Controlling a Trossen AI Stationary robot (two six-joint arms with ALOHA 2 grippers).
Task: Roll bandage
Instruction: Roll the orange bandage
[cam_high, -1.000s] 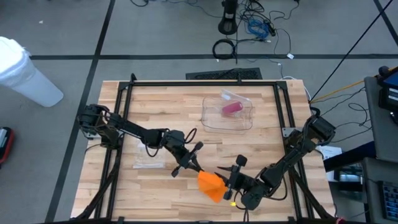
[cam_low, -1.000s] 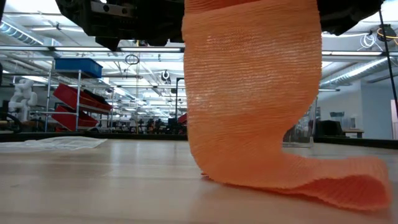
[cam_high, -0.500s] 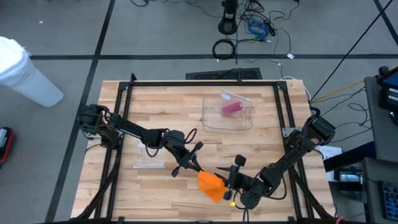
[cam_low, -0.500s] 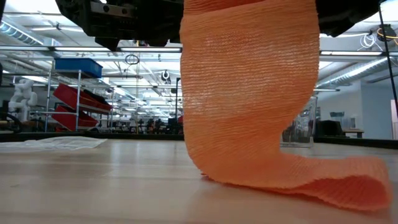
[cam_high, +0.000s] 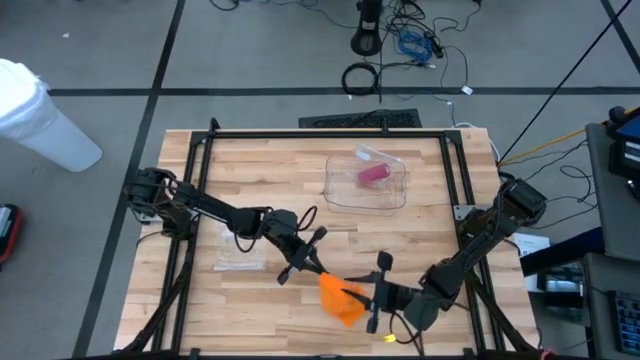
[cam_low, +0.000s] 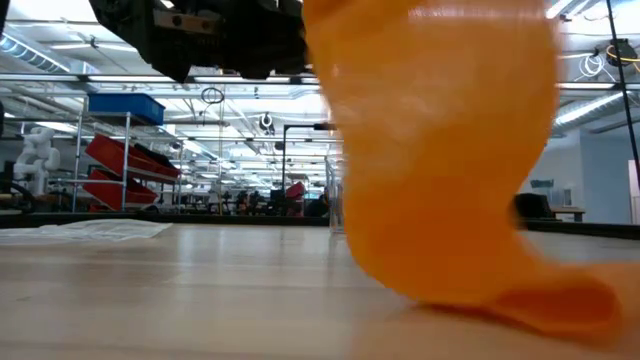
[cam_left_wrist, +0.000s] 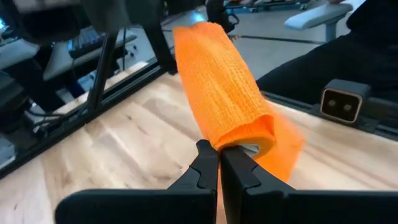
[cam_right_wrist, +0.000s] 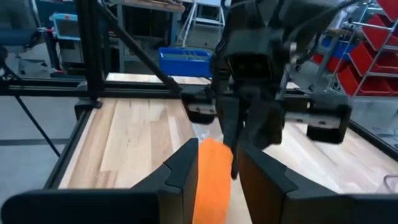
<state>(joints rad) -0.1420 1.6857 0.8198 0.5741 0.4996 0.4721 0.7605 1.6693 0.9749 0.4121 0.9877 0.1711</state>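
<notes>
Grey floor (cam_high: 250, 50) crossed by dark seams, with coiled black and blue cables (cam_high: 410, 40) near the far edge. White bin (cam_high: 35, 115) off to one side. Beyond the table, a long hall under strip lights (cam_low: 120, 80) (rows running far back), shelving with red bins (cam_low: 125, 165) and a blue crate (cam_low: 125, 105). Possibly a white robot figure (cam_low: 35, 155) beside it.

2 dark, slim arms, each built of jointed black segments with rounded housings at the joints. Left arm (cam_high: 215, 212) and right arm (cam_high: 470, 255) both matte black, with thin black cables along the links. Each gripper made of 2 flat black fingers (cam_left_wrist: 200, 176) with angular, tapered tips. Boxy black wrist housing above the fingers (cam_right_wrist: 255, 46).
</notes>
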